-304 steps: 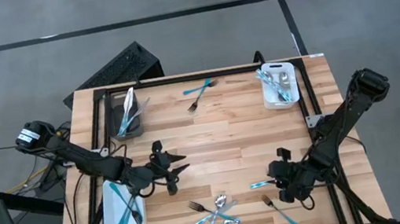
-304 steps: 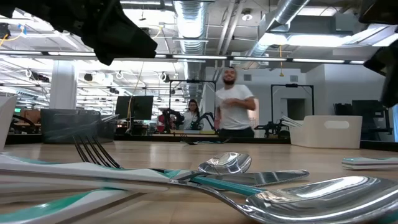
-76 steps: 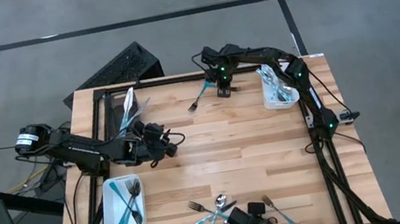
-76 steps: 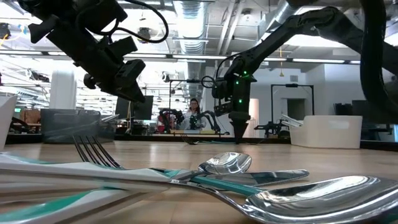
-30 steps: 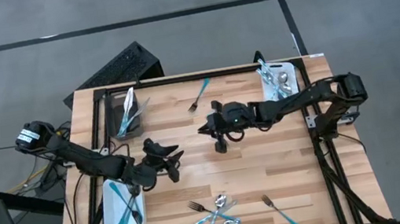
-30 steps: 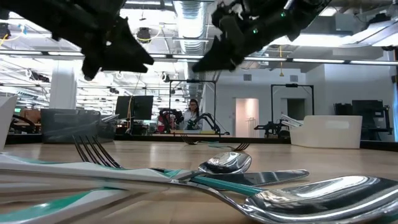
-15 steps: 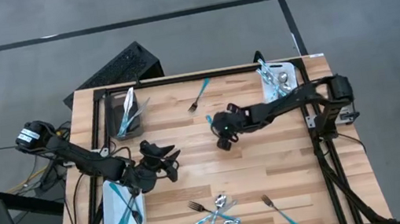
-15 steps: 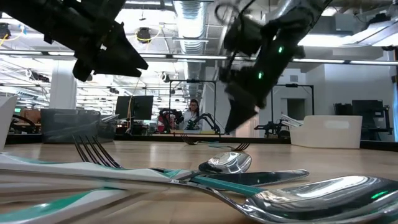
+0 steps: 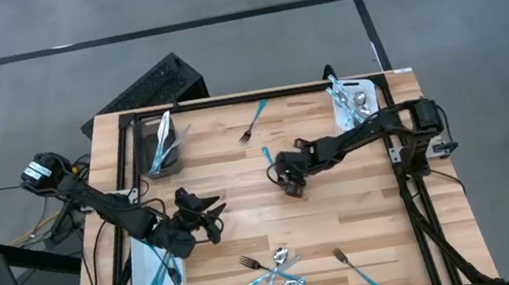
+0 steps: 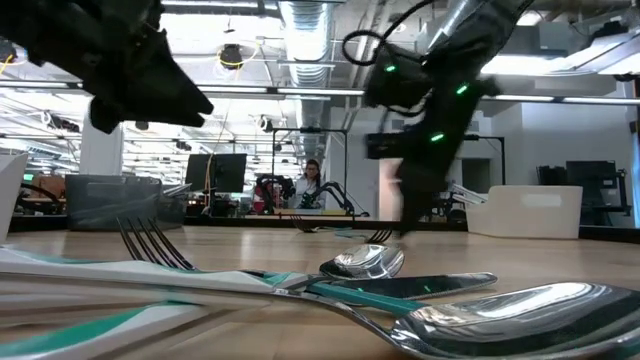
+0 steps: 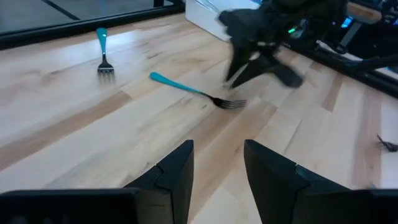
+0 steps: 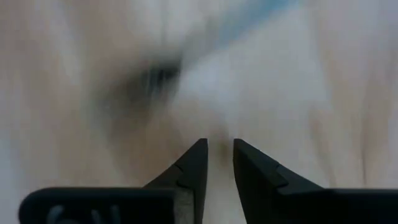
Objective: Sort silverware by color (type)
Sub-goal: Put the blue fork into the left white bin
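Tool on our right arm (image 9: 289, 186) hovers low over the wooden surface (image 9: 346, 210), fingers slightly apart and empty, beside a teal-handled fork (image 9: 268, 157) we judge it is after. Our left tool (image 9: 207, 213) waits open near the white bin (image 9: 139, 278).

We can read no text, label, brand, number or sign on anything in these views.
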